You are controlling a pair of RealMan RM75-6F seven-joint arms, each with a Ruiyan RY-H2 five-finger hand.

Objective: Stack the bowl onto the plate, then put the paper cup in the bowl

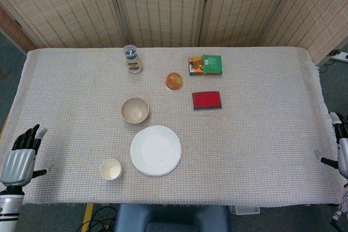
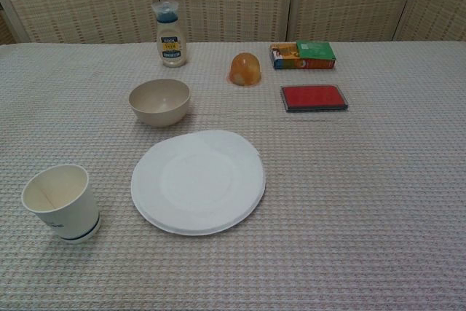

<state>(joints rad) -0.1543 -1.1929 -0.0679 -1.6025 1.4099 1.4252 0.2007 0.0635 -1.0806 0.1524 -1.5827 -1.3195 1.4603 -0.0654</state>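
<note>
A beige bowl (image 1: 135, 110) (image 2: 160, 101) stands upright on the cloth, just behind a white plate (image 1: 156, 150) (image 2: 198, 182) that lies flat and bare. A white paper cup (image 1: 111, 169) (image 2: 62, 202) stands upright to the left of the plate, with nothing in it. My left hand (image 1: 22, 155) hovers at the table's left edge, fingers apart, holding nothing, well left of the cup. My right hand (image 1: 341, 144) shows only partly at the right edge, fingers apart and holding nothing. Neither hand appears in the chest view.
At the back stand a small bottle (image 1: 132, 59) (image 2: 170, 34), an orange dome-shaped object (image 1: 174, 81) (image 2: 245, 69), a green and orange box (image 1: 205, 64) (image 2: 303, 54) and a red flat case (image 1: 206, 100) (image 2: 314, 97). A woven cloth (image 1: 261, 150) covers the table.
</note>
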